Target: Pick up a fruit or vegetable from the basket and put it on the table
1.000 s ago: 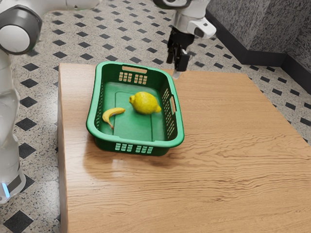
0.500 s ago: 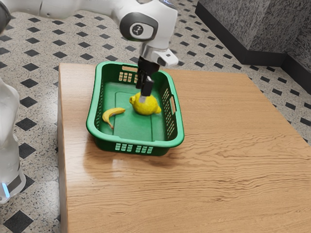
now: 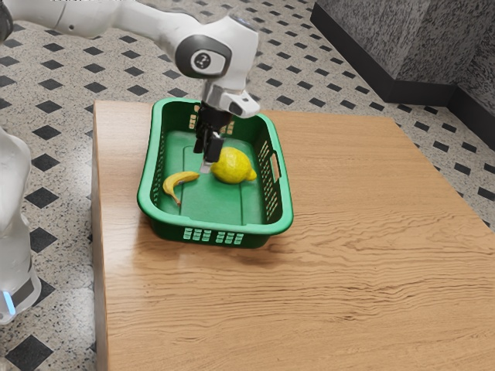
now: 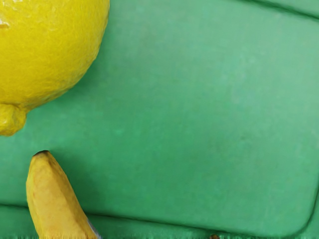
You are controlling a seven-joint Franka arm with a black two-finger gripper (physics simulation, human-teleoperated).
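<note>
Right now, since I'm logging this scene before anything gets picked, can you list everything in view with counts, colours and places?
lemon: 1, yellow, in the basket, toward the exterior view's right
banana: 1, yellow, in the basket, toward the exterior view's left
basket: 1, green, on the table
table: 1, light brown wood, under the basket
floor: 1, pale speckled with dark diamonds, around the table
walls: grey with dark skirting, upper right of the exterior view
arm: 1, white and grey, reaching over the basket
gripper: 1, black, beside the lemon
</note>
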